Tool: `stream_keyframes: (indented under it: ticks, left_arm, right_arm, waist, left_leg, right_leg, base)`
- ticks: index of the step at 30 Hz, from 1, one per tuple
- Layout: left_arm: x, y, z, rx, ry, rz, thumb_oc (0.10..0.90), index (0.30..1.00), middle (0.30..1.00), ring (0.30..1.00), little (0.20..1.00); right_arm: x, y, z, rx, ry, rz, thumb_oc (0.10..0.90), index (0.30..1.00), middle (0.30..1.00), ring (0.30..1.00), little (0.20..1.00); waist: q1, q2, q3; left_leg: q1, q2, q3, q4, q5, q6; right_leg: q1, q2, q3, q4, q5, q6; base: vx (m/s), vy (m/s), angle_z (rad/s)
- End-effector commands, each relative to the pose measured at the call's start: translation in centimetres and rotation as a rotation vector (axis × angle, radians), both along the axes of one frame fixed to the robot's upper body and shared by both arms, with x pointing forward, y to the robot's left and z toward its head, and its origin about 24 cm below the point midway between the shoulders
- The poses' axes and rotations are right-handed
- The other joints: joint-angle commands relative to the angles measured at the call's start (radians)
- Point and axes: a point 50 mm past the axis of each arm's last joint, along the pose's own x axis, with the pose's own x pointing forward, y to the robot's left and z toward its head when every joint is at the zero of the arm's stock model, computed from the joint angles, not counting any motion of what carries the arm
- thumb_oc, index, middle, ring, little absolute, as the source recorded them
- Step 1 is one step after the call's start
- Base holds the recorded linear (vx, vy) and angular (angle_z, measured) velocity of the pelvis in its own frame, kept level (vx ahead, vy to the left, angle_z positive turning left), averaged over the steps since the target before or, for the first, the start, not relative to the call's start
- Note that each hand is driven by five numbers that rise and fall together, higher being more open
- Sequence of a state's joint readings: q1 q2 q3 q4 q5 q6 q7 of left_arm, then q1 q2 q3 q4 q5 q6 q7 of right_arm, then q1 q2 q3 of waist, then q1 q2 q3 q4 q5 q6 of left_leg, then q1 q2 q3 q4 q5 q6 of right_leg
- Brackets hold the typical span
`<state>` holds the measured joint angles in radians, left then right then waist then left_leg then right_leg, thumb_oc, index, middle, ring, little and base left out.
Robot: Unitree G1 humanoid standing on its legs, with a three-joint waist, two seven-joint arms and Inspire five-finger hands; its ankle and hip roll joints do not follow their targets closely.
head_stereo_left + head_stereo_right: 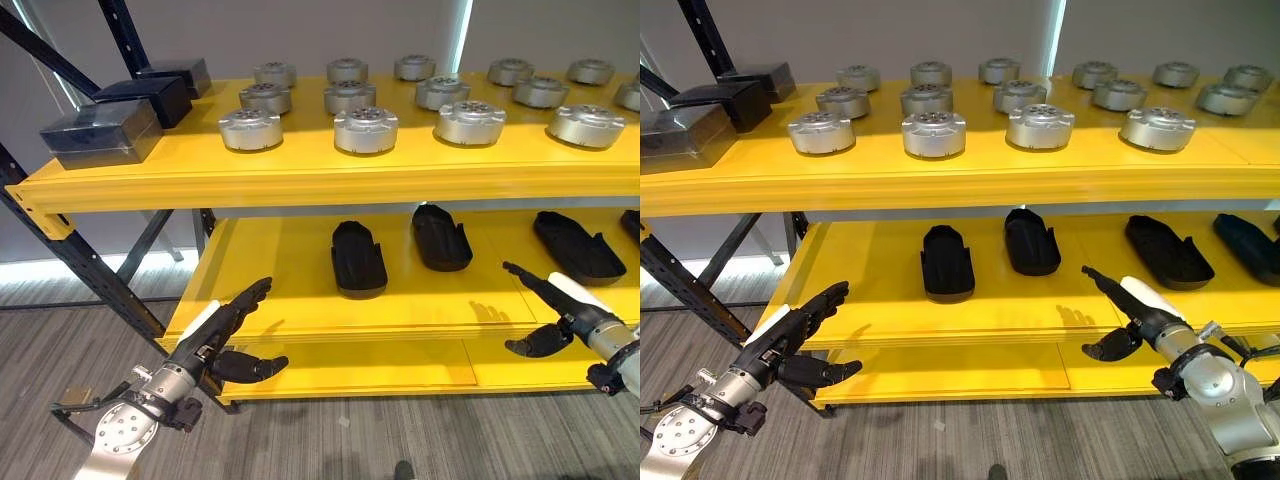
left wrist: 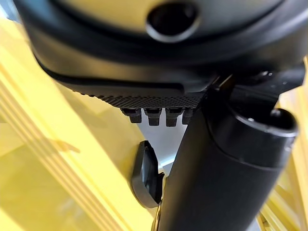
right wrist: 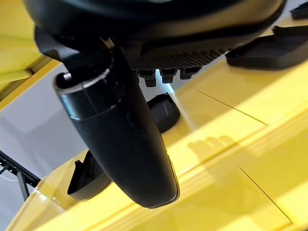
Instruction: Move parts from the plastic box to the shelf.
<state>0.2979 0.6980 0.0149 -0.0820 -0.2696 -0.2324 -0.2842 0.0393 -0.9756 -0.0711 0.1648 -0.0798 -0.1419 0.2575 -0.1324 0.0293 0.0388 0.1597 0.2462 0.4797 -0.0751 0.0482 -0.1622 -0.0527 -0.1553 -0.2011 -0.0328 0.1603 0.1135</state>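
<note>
Facing a yellow shelf [image 1: 300, 170] over grey plank flooring [image 1: 330, 440], with black blocks [image 1: 100, 130], then silver round parts [image 1: 365, 130] up top and black moulded parts [image 1: 358, 260] lower down. Hovering low: left hand [image 1: 225, 325], then right hand [image 1: 1130, 305], both spread and empty. Judging much already stocked; plastic box unseen.

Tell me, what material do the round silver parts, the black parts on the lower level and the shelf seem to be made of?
Round silver parts: likely machined metal, with a satin sheen and bright highlights. Black parts: probably moulded plastic, matte and dull. Shelf: seemingly painted metal, smooth glossy yellow on dark steel struts.
</note>
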Motion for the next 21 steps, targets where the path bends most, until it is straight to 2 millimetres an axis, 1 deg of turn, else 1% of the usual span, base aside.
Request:
stream_keyframes:
  ticks: [1, 3, 7, 13, 21]
  left_arm:
    - [1.3, -0.2, 5.8, -0.005, -0.271, -0.059, 0.9, 1.0, 1.0, 1.0, 1.0]
    - [1.0, -0.1, 5.5, -0.003, -0.257, -0.052, 0.9, 1.0, 1.0, 1.0, 1.0]
    - [0.9, 0.1, 5.3, -0.001, -0.248, -0.043, 0.9, 1.0, 1.0, 1.0, 1.0]
    - [0.6, 0.3, 4.7, 0.007, -0.225, -0.025, 0.9, 1.0, 1.0, 1.0, 1.0]
    - [0.5, 0.2, 4.3, -0.006, -0.208, -0.023, 0.9, 1.0, 1.0, 1.0, 1.0]
  right_arm:
    - [2.6, 1.0, 6.4, -0.113, -0.246, 0.08, 0.9, 1.0, 1.0, 1.0, 1.0]
    - [3.1, 1.4, 7.4, -0.14, -0.271, 0.099, 0.9, 1.0, 1.0, 1.0, 1.0]
    - [3.4, 1.7, 7.8, -0.155, -0.277, 0.115, 0.9, 1.0, 1.0, 1.0, 1.0]
    - [4.2, 2.9, 9.3, -0.219, -0.293, 0.172, 0.9, 1.0, 1.0, 1.0, 1.0]
    - [5.2, 3.8, 10.0, -0.254, -0.288, 0.211, 0.9, 1.0, 1.0, 1.0, 1.0]
  waist:
    - [0.007, -0.036, -0.05]
    - [0.008, -0.035, -0.05]
    - [0.007, -0.035, -0.048]
    - [0.01, -0.04, -0.041]
    - [0.012, -0.042, -0.027]
  left_leg:
    - [-0.035, 0.105, -0.046, -0.01, 0.113, -0.021]
    - [-0.035, 0.106, -0.043, -0.01, 0.113, -0.021]
    - [-0.033, 0.106, -0.041, -0.01, 0.112, -0.02]
    - [-0.039, 0.109, -0.038, -0.009, 0.113, -0.02]
    - [-0.05, 0.111, -0.038, -0.008, 0.117, -0.021]
  right_leg:
    - [-0.004, -0.044, 0.075, 0.11, -0.074, 0.048]
    - [-0.007, -0.043, 0.077, 0.109, -0.072, 0.046]
    - [-0.012, -0.042, 0.079, 0.112, -0.072, 0.045]
    - [-0.027, -0.042, 0.08, 0.12, -0.072, 0.044]
    - [-0.047, -0.038, 0.087, 0.133, -0.074, 0.04]
  base:
    - [0.0, 0.0, 0.0]
    - [0.0, 0.0, 0.0]
    - [0.0, 0.0, 0.0]
    - [0.0, 0.0, 0.0]
    - [0.0, 0.0, 0.0]
